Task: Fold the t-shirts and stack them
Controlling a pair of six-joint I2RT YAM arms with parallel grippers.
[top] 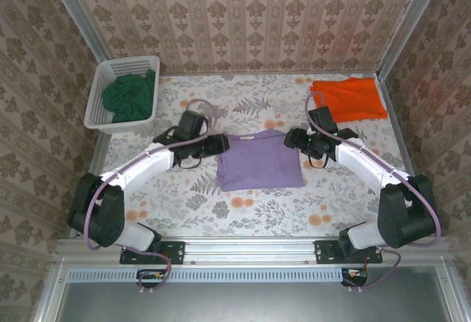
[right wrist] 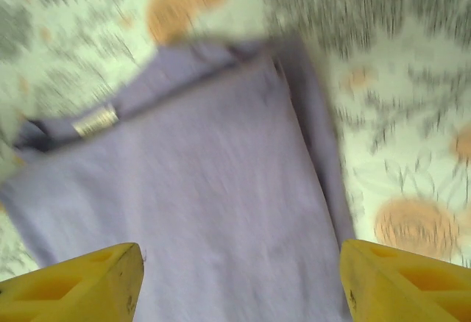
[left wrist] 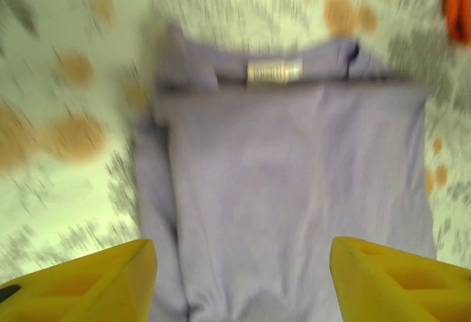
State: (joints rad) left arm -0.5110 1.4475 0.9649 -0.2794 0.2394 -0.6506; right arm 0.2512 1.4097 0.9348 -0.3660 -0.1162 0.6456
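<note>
T-shirts number three, and all look like light, limp cloth that sags and slides on itself, so I judge each needs a pinch at an edge or corner through every layer, not a push. At far left the basket (top: 98, 109) holds the green tee (top: 131, 95), bunched in a heap; any raised fold would do as a hold. The left gripper (top: 215, 144) hangs at the left shoulder of the purple tee (top: 259, 164), fingers spread, nothing between them. That tee lies flat in the middle, sleeves folded in to a rough rectangle, neck label up. The right gripper (top: 293, 140) sits at the right shoulder, likewise spread and empty. The two top corners look the best holds for a fold. At far right the orange tee (top: 349, 98) lies folded on the table (top: 243, 212), well apart
</note>
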